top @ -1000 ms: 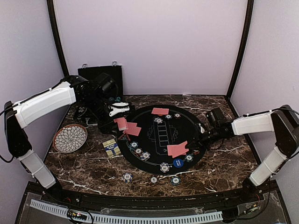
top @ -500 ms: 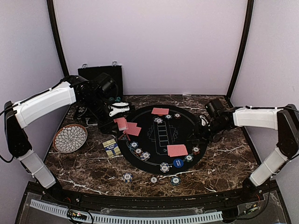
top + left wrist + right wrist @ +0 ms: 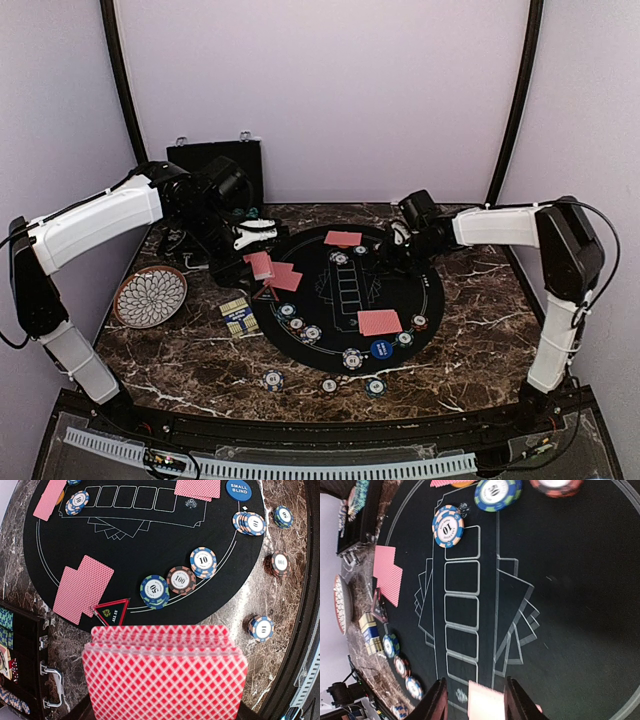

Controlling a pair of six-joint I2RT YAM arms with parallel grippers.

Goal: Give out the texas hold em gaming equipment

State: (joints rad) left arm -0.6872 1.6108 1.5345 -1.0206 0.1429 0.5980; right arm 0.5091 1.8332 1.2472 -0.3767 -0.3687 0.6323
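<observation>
**Left end effector** (image 3: 245, 252): located over the left rim of the mat (image 3: 335, 325), on the side of the table (image 3: 480, 340) toward the far-left corner. It holds the deck (image 3: 165, 677) of red-backed cards. The deck fills the lower part of the left wrist view and hides the fingers.

**Right end effector** (image 3: 393, 252): located over the far-right part of the mat. Its fingers (image 3: 439, 700) stand moderately apart with nothing clamped between them. A card lying on the mat shows through the gap.

**Cards on the mat:**
- far pair (image 3: 343, 238), at the far rim
- left pair (image 3: 283, 276), at the left rim, just beside the triangular "ALL IN" marker (image 3: 112, 612)
- near pair (image 3: 379, 322), on the near-right side

**Chips:**
- Rim stacks (image 3: 300, 323) follow the near-left rim of the mat.
- More stacks sit on the near-right rim beside the blue "SMALL BLIND" button (image 3: 381, 348).
- Three outer stacks (image 3: 329, 385) lie on the bare table toward the near edge.

**Other items:** the case (image 3: 200, 158) stands at the far-left corner. The plate (image 3: 150, 297) lies near the left edge.
</observation>
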